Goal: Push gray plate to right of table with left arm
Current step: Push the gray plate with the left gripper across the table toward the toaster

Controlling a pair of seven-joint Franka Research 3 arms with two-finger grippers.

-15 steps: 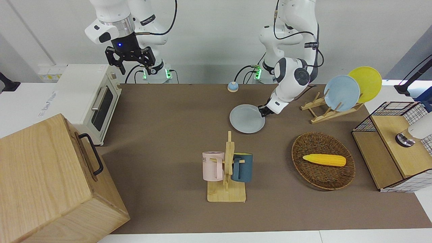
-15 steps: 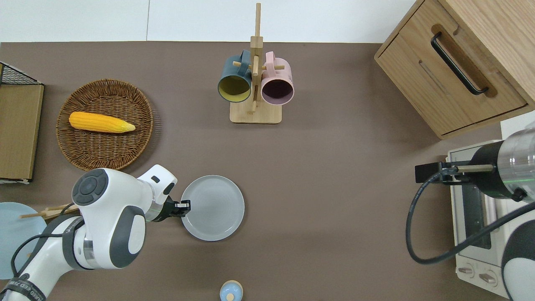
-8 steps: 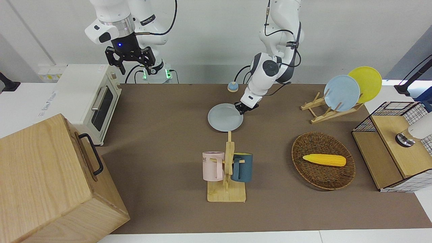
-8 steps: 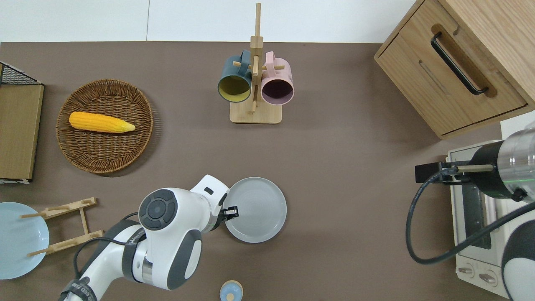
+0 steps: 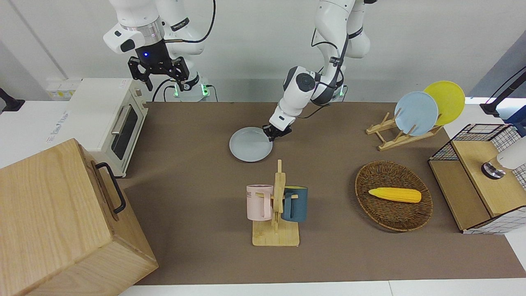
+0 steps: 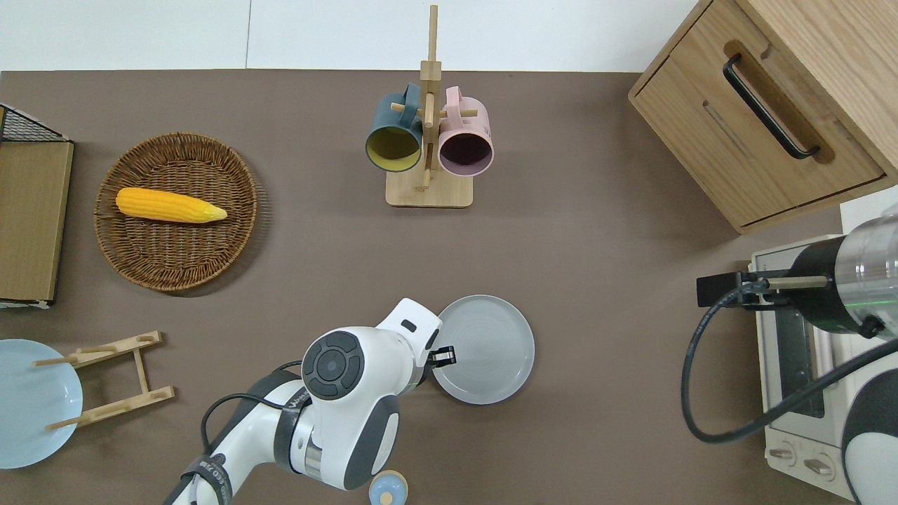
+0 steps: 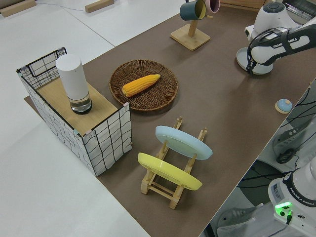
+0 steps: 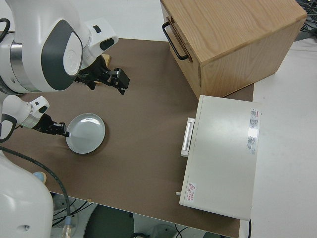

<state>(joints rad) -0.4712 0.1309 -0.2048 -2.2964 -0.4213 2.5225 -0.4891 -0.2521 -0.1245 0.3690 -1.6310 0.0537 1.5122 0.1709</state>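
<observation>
The gray plate (image 6: 483, 348) lies flat — left end effector (image 6: 445, 355) touching its rim.

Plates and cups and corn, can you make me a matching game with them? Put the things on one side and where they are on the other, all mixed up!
Things:
1. gray plate
2. corn cob
3. pink mug
4. yellow plate

Places:
A. hanging on the wooden mug stand
B. lying in the wicker basket
C. standing on edge in the wooden plate rack
D. flat on the table, with the left gripper at its rim

Right pairs: 1-D, 2-B, 3-A, 4-C
</observation>
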